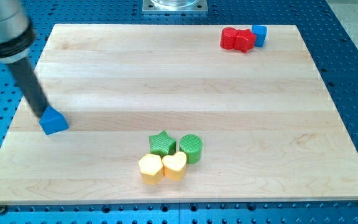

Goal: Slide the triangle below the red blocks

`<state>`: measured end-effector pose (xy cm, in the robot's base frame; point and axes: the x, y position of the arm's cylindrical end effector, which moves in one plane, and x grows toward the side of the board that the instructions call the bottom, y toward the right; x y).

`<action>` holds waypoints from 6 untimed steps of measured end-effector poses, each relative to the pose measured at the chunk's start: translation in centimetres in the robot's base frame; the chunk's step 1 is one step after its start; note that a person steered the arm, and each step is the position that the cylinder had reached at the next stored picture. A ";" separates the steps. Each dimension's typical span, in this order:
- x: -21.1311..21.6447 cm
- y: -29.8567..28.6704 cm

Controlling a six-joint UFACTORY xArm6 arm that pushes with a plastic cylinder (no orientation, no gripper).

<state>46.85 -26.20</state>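
Camera view showed the counter (328,124) from its near edge. Nearest sat a tight cluster: a yellow hexagon block (150,168) touching a yellow heart block (174,165), with a green star block (163,143) and a green cylinder block (191,148) just behind them at twelve o'clock. None of these belonged to the task.

Out at about ten o'clock from that cluster, near the view's left edge, lay the blue triangle block (54,121). My tip (43,112) stood at its ten o'clock corner, touching it or nearly so; the frame did not settle which. There was no hand on this arm, only the bare rod, so nothing was gripped and nothing could be.

Farthest, at the view's top right, the two red blocks (238,39) sat touching each other, their shapes hard to make out, with a small blue cube block (259,34) pressed against their three o'clock side.

As for progress, I judged the job barely begun. The triangle was well apart from the red pair, almost the whole counter away. What remained was the long push toward two o'clock, ending at six o'clock of the red blocks. From where my tip stood, a push would likely send the triangle toward four o'clock, at the cluster, so repositioning to its eight o'clock side looked necessary.
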 end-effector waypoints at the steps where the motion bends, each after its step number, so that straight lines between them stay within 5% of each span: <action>1: 3.6 -2.1; 3: -1.9 6.4; 5: 2.4 4.4; 6: -1.1 10.0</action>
<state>45.79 -16.16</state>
